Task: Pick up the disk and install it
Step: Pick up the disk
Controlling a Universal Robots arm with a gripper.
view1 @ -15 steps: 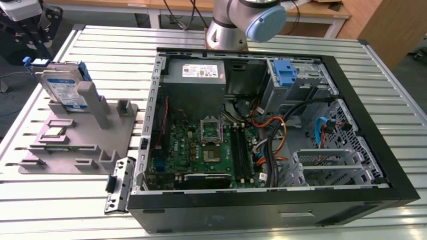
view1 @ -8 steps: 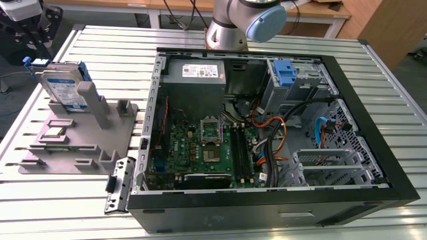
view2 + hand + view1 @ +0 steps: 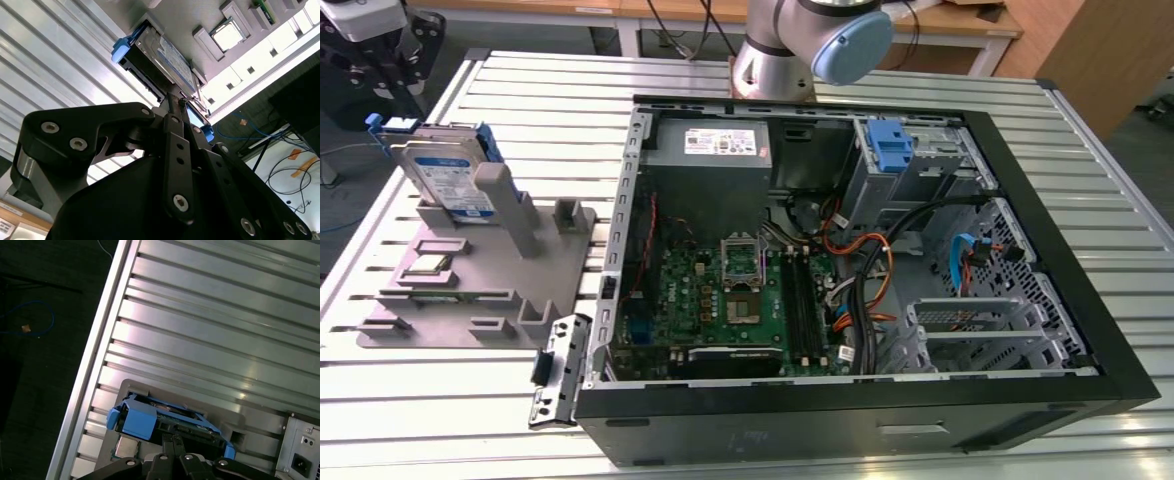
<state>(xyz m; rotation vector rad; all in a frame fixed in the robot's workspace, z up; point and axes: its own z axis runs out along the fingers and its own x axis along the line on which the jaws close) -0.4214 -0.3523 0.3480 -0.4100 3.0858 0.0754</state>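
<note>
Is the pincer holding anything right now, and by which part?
It cannot be told. The pincer sits at the top edge of the flat silver-metal hard drive with blue rails, which stands in the grey holder.

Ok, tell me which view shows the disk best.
The exterior view: the disk stands in the grey fixture, its labelled face showing. The second wrist view shows it obliquely, with part of the label; the first wrist view shows its edge and blue rails.

Silver disk (image 3: 444,172) with blue rails stands on edge in grey holder (image 3: 480,300)
</note>
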